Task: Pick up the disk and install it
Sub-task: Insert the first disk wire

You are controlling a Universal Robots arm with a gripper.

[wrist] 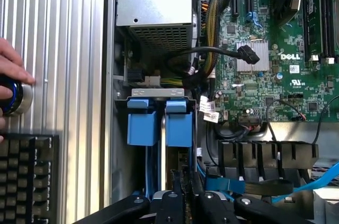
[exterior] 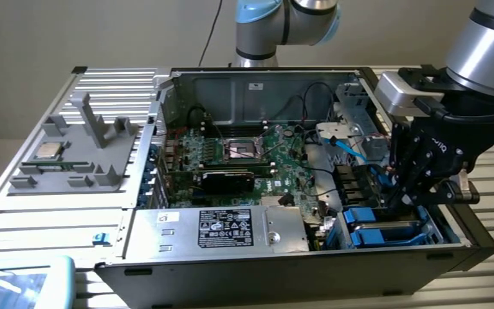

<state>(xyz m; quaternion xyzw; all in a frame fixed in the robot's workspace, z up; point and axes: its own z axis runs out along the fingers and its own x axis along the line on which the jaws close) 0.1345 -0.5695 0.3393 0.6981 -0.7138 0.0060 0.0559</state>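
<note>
The disk point(wrist: 179, 128), a drive in a bright blue carrier, stands on edge in the drive cage point(wrist: 157, 92) at the case's corner, beside another blue-framed unit point(wrist: 142, 126). My gripper point(wrist: 184, 197) reaches down into that cage. Its black fingers point(wrist: 172, 200) sit close together on the disk's near edge, in line with its blue tab. In the exterior view the gripper point(exterior: 399, 205) hangs low over the blue carriers point(exterior: 384, 225) at the case's front corner, on the exterior view's right.
The open computer case holds a motherboard point(exterior: 247, 154), a silver power supply point(exterior: 221, 228) and loose cables point(wrist: 212, 54) close to the cage. A grey fixture point(exterior: 67, 161) with a processor chip point(exterior: 49, 151) lies outside. A person's hand point(wrist: 10, 70) rests on a blue-ringed button beside a keyboard point(wrist: 26, 176).
</note>
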